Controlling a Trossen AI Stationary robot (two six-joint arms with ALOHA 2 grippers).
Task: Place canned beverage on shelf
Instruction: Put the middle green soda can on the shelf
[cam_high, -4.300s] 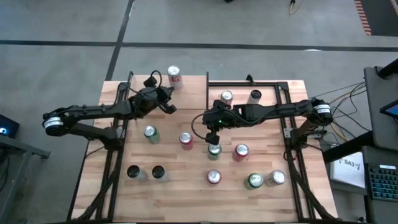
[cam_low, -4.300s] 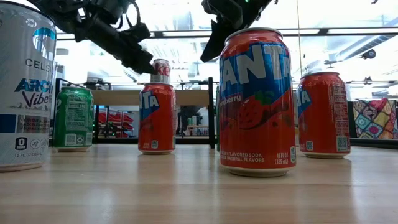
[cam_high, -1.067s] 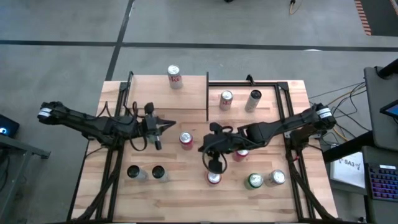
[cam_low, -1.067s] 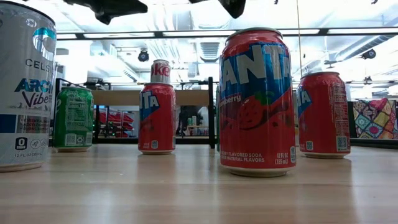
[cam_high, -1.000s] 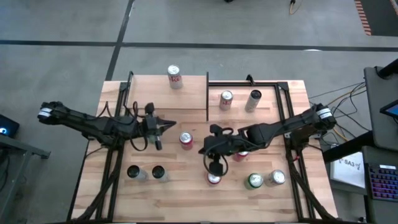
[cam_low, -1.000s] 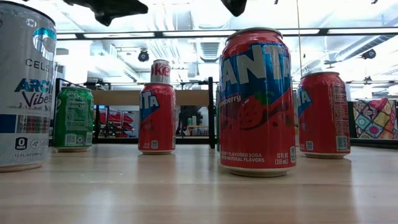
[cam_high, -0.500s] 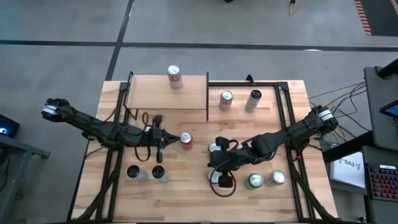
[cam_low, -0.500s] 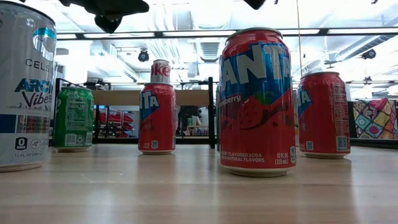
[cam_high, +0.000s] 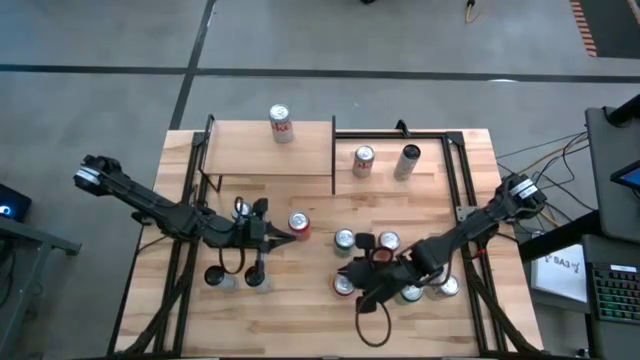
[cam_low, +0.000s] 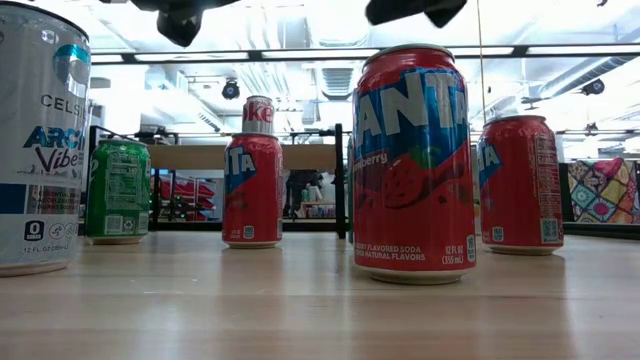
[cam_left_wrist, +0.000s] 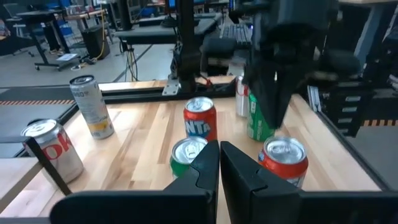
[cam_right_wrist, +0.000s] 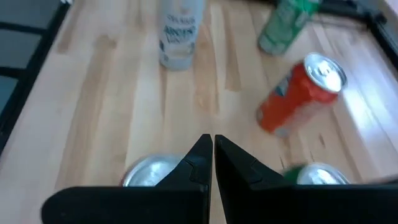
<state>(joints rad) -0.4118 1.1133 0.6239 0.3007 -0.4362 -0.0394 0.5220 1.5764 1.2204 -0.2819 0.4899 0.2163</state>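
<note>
Hovering w/ closed dark fingers (cam_left_wrist: 214, 168), both arms over cylindrical cans (cam_high: 343, 240), plank-wood table (cam_high: 300, 310).

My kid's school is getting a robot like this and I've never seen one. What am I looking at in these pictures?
Two dark robot arms work at a wooden table. One picture looks straight down, one looks level across the tabletop, and two come from cameras on the arms' wrists. The left gripper hangs near a red can; the right gripper hangs among the cans at the front. Both are shut and hold nothing. Soda cans stand about the table. On the small raised shelf stands one Coke can.
</note>
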